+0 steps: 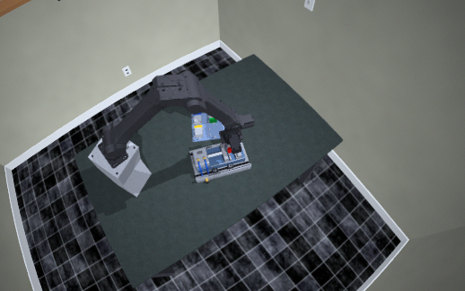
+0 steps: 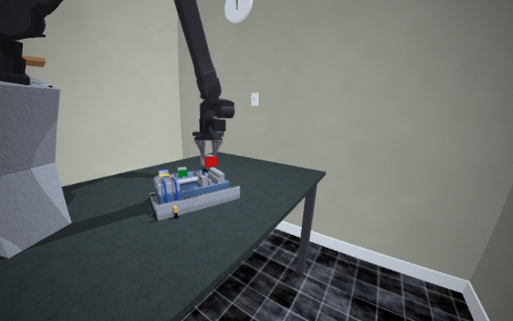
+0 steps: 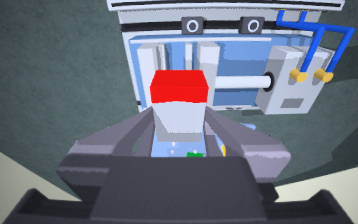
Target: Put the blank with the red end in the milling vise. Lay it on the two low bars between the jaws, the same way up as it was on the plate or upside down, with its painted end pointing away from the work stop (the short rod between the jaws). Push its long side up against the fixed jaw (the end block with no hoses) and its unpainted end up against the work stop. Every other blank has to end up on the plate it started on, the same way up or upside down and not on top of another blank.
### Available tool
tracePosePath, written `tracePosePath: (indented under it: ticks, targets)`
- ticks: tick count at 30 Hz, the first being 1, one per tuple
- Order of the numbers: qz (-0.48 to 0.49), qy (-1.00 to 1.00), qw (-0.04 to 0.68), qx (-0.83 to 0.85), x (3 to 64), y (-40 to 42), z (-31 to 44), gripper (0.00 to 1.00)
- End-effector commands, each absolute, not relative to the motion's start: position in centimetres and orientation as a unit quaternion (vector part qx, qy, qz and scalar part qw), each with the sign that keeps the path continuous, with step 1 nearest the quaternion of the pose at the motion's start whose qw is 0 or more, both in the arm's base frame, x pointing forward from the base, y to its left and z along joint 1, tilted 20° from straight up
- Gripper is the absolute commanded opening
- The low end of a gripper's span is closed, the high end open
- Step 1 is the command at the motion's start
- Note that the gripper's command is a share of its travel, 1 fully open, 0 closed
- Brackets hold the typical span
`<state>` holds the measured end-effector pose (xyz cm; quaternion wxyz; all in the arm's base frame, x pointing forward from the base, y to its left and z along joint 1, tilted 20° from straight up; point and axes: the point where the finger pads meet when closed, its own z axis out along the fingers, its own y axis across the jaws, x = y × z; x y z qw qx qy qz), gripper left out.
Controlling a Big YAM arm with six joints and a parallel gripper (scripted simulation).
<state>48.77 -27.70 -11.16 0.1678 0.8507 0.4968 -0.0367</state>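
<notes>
Done: hand (image 3: 179, 131) clamped on red-end blank (image 3: 179, 102), lifted over vise (image 2: 195, 194) | Left: lower onto bars, seat against fixed jaw and stop

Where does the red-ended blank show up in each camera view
Top: the red-ended blank sits mid-frame, under the gripper, over the vise.
Exterior: left of centre, hanging between the fingers above the vise.
Wrist: centre, red end up-frame.
Shared landmark: the blue hoses on the vise.
</notes>
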Motion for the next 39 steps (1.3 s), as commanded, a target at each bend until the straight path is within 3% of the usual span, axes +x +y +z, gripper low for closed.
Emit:
tracePosePath:
  ticks: [1,39]
  targets:
    - [-0.019,0.489,0.192,0.851,50.86,-28.81,-7.99,0.0]
    - [-0.02,0.503,0.195,0.842,51.0,-28.96,-8.04,0.0]
